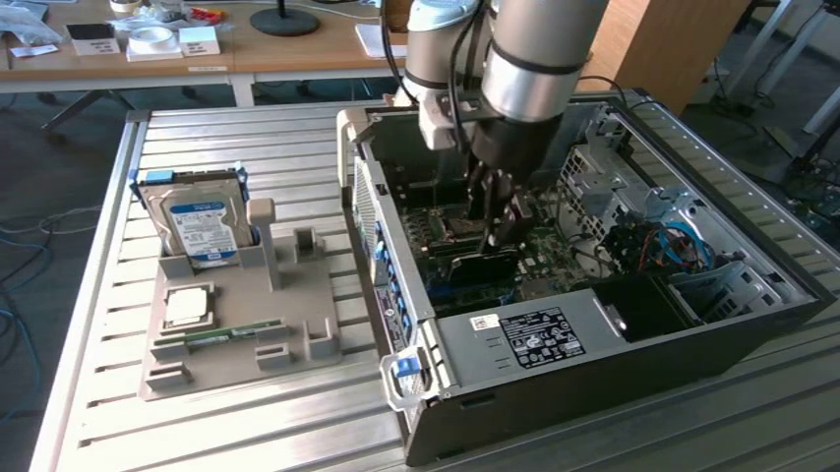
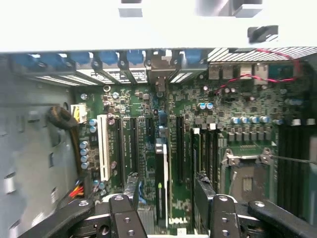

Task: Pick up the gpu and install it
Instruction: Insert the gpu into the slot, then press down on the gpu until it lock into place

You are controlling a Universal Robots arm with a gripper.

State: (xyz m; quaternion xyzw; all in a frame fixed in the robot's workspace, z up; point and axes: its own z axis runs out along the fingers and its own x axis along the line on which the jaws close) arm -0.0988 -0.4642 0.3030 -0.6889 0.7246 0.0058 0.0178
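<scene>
A robot arm reaches down into an open computer case (image 1: pixel 735 324) lying on a slatted metal table (image 1: pixel 263 138), with its gripper (image 1: pixel 499 231) over the motherboard (image 2: pixel 218 124).

The case lies open-side up on the exterior view's right. On the exterior view's left, a grey parts holder (image 1: pixel 243 334) carries a silver hard drive (image 1: pixel 200 228) standing upright, a processor chip (image 1: pixel 187 307) and a narrow green memory stick (image 1: pixel 230 332). Inside the case, the gripper's black fingers (image 2: pixel 204 191) stand spread wide, one on each side of the gpu (image 2: pixel 161 183). The gpu stands on edge in an expansion slot among the other slots, seen as a thin strip between the fingers, which do not clamp it.
</scene>
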